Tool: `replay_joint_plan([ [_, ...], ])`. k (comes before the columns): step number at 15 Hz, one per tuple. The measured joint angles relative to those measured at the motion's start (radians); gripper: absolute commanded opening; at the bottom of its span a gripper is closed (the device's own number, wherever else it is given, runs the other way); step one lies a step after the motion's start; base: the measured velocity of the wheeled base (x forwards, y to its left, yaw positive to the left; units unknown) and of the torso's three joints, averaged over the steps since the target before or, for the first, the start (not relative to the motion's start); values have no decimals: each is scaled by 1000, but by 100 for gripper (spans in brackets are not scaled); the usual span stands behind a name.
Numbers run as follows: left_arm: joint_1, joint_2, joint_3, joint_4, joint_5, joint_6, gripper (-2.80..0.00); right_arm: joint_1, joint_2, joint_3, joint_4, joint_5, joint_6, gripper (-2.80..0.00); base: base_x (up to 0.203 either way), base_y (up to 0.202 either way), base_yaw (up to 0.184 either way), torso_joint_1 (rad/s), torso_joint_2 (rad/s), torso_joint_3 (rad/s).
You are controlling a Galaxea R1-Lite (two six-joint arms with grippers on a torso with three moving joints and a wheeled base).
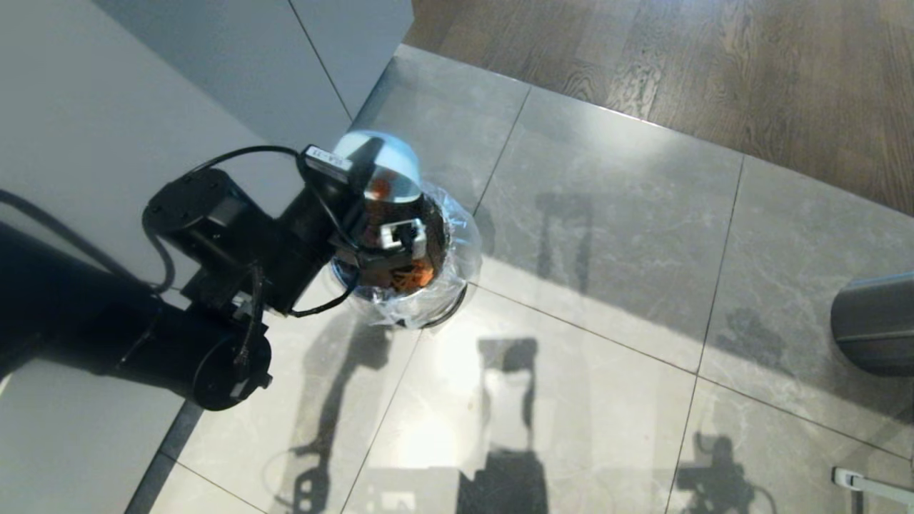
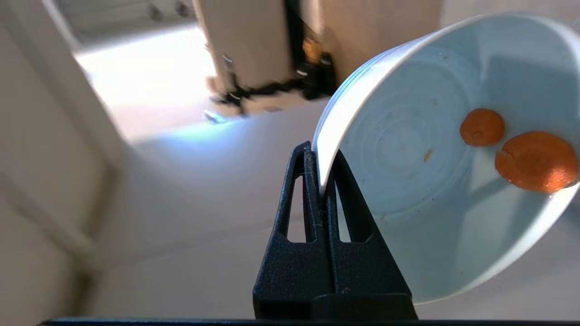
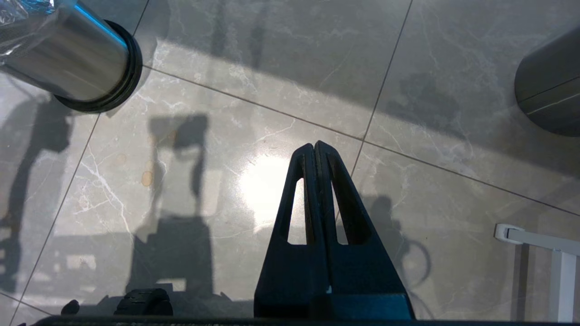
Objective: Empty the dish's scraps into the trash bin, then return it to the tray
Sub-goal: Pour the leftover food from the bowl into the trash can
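1. Two carrot slices (image 2: 519, 147) are all that's left inside the dish (image 2: 453, 154), sitting low against the wall near the rim, so the dump looks nearly done but not finished.
2. Left gripper (image 2: 322, 181) has its jaws pinching the dish's rim, one finger inside and one outside. That edge grip is why the bowl can be tipped right over on its side.
3. From the head view the dish (image 1: 382, 160) hangs tipped over the mouth of the trash bin (image 1: 446, 285), open side facing down into the liner, so whatever slides off should land inside. Orange bits are already visible down in the bin.
4. Bin stands on the tiled floor (image 1: 607, 285), close to the corner of a grey cabinet (image 1: 178, 86).
5. Dish looks pale blue outside, white and glossy inside with a few tiny crumbs stuck on. My guess is the slices are clinging because they're wet, so it may need a steeper tilt or a shake.
6. Right gripper (image 3: 316, 156) hangs parked over bare floor, jaws pressed together, holding nothing.
7. Tray isn't in view anywhere.
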Motion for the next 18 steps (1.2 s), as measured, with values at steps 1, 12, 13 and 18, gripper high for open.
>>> replay_joint_plan([
  [1,-2,0,-9,-1,-5,29,-280,0,0,0,0,0,0,-280,0,0,0,0,0,0],
  [12,-18,-38,31,1,-61,112,-280,0,0,0,1,0,-1,-280,0,0,0,0,0,0],
  [13,-18,-51,48,-3,-63,113,-280,0,0,0,0,0,0,-280,0,0,0,0,0,0],
  [18,-25,-118,72,-1,-57,119,-280,0,0,0,1,0,0,-280,0,0,0,0,0,0],
])
